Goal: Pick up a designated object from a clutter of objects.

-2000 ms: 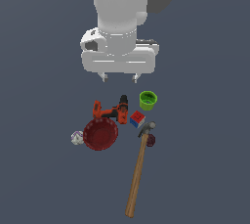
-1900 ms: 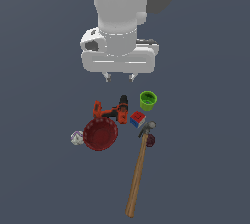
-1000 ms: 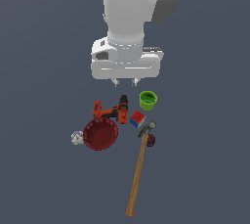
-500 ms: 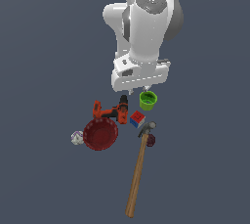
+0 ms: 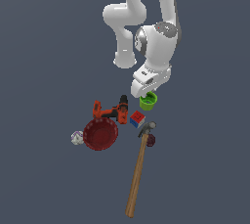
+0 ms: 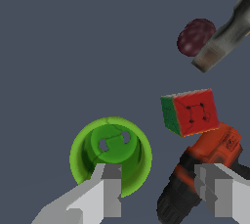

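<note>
The lime-green cup (image 5: 148,101) stands upright at the far side of the clutter, open end up. My gripper (image 5: 145,94) hangs just above it, its fingers mostly hidden by the white hand. In the wrist view the cup (image 6: 111,155) lies close below, and the gripper (image 6: 161,196) is open and empty. One finger (image 6: 106,192) overlaps the cup's rim; the other finger (image 6: 218,193) is over the orange-black drill (image 6: 205,167). I cannot tell whether a finger touches the cup.
The multicoloured cube (image 5: 137,118) lies beside the cup, next to the drill (image 5: 110,111). The red bowl (image 5: 100,134) and the white-purple ball (image 5: 76,138) lie toward the exterior view's left. The hammer (image 5: 139,169) and the dark-red lump (image 5: 152,141) lie nearer the camera.
The arm has come down and moved toward the exterior view's right, from above the drill to just over the green cup. The objects have not moved.
</note>
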Robot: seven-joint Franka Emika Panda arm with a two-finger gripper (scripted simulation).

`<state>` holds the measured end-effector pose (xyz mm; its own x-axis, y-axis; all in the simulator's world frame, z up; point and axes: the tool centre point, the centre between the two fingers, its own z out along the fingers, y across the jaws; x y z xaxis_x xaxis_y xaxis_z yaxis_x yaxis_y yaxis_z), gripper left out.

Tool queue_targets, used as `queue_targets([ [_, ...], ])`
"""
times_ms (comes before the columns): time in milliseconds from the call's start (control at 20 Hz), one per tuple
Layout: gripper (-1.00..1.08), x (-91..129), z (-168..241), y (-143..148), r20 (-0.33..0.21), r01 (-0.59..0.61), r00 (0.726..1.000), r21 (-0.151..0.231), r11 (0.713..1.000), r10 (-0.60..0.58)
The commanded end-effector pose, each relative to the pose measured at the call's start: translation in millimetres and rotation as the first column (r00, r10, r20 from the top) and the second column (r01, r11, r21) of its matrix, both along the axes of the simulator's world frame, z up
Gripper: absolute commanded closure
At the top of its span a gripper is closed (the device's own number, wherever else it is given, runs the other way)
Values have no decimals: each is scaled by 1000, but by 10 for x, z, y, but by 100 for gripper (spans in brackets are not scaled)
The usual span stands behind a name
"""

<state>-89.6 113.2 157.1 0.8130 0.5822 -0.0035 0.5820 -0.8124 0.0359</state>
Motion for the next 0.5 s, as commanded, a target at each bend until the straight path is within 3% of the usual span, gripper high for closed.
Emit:
queue_targets([
  [0, -20, -171, -158, 122, 1, -82, 997, 0, 997, 82],
  [450, -20, -617, -490, 371, 2, -269, 963, 6, 963, 269],
])
